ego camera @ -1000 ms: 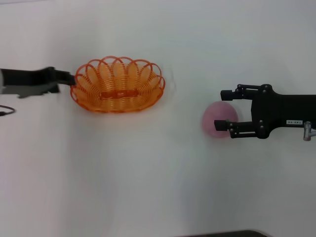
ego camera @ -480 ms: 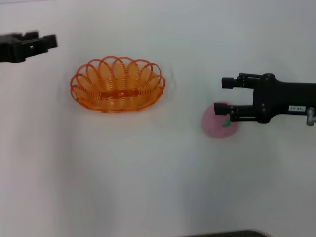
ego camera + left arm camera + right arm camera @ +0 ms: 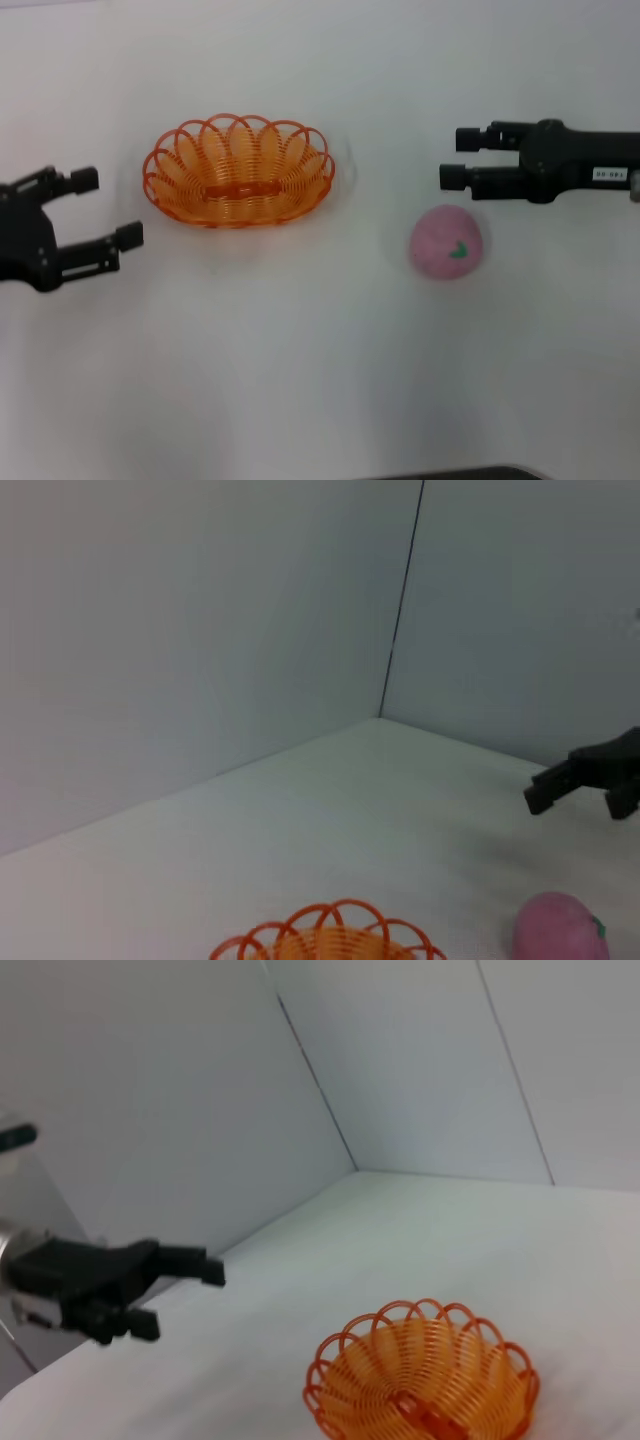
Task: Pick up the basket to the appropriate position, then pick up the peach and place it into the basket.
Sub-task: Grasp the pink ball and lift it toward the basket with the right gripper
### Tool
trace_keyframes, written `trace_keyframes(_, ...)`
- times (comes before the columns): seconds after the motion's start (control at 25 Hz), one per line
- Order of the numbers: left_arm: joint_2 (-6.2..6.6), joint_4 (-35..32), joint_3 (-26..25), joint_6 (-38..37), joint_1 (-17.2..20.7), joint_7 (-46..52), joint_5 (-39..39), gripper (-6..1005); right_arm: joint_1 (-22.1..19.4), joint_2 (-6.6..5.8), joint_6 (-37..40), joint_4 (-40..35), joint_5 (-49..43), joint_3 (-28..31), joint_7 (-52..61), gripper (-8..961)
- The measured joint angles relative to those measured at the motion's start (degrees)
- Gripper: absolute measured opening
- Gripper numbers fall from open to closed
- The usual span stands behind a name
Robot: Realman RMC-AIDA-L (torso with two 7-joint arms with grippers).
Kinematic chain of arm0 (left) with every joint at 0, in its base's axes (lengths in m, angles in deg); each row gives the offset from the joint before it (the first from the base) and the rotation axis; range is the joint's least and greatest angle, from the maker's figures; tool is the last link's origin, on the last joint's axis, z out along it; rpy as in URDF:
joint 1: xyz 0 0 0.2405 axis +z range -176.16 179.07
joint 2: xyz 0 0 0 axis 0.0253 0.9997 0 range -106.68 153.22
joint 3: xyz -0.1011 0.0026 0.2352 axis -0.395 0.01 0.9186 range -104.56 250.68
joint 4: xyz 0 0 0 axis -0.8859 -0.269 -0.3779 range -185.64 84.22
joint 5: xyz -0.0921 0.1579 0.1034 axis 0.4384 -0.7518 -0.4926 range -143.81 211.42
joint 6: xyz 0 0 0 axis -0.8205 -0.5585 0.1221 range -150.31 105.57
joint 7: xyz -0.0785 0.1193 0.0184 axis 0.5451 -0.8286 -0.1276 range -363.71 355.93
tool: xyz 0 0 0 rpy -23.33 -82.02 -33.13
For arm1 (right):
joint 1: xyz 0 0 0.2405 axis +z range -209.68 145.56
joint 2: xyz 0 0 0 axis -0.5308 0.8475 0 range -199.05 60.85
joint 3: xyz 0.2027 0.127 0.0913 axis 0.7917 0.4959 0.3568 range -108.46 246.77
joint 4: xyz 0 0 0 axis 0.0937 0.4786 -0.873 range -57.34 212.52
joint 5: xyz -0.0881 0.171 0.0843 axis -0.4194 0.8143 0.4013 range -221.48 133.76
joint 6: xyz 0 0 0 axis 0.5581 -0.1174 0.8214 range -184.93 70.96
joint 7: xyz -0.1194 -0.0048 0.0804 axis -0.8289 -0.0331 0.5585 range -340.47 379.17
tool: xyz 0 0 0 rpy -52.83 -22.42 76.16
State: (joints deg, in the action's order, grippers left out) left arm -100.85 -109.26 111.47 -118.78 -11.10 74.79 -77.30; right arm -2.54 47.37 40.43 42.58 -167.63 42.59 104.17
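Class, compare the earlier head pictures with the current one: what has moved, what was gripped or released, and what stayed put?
The left claw let go of the basket rim and now hangs open beside it, nearer the robot. The right claw, earlier straddling the peach, has pulled away beyond it without gripping. Basket and peach stayed put on the table.

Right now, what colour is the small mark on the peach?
Green, on the pink peach; the head view shows it best.

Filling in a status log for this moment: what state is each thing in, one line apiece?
basket: upright on the table, empty, not held.
peach: on the table, outside the basket, not gripped.
left gripper: open, empty, beside the basket.
right gripper: open, empty, just beyond the peach.
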Motion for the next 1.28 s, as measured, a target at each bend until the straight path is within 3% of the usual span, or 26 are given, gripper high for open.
trace_keyframes(0.16, 0.17, 5.53, -2.04, 0.16, 0.04, -5.21, -0.34, 816, 1.34, -1.11, 0.01, -0.49, -0.28, -1.43, 0.67, 762)
trace_keyframes(0.4, 0.15, 7.03, -2.38, 0.42, 0.01, -7.03, -0.35, 870, 3.84, -2.99, 0.78, -2.38, -0.39, -5.33, 4.96, 761)
trace_keyframes(0.72, 0.11, 8.21, -2.19, 0.82, -0.32, -7.33, -0.35, 863, 7.86, -4.19, 9.83, -19.29, -1.10, -10.53, 15.55, 758)
trace_keyframes(0.96, 0.11, 7.99, -1.81, 0.44, -0.46, -7.29, -0.34, 860, 12.11, -3.12, 16.19, -31.76, -7.86, -15.70, 22.36, 757)
trace_keyframes(1.28, 0.11, 7.92, -1.66, 0.18, -0.63, -7.04, -0.29, 860, 17.22, -0.69, 15.83, -33.89, -20.72, -23.85, 24.94, 754)
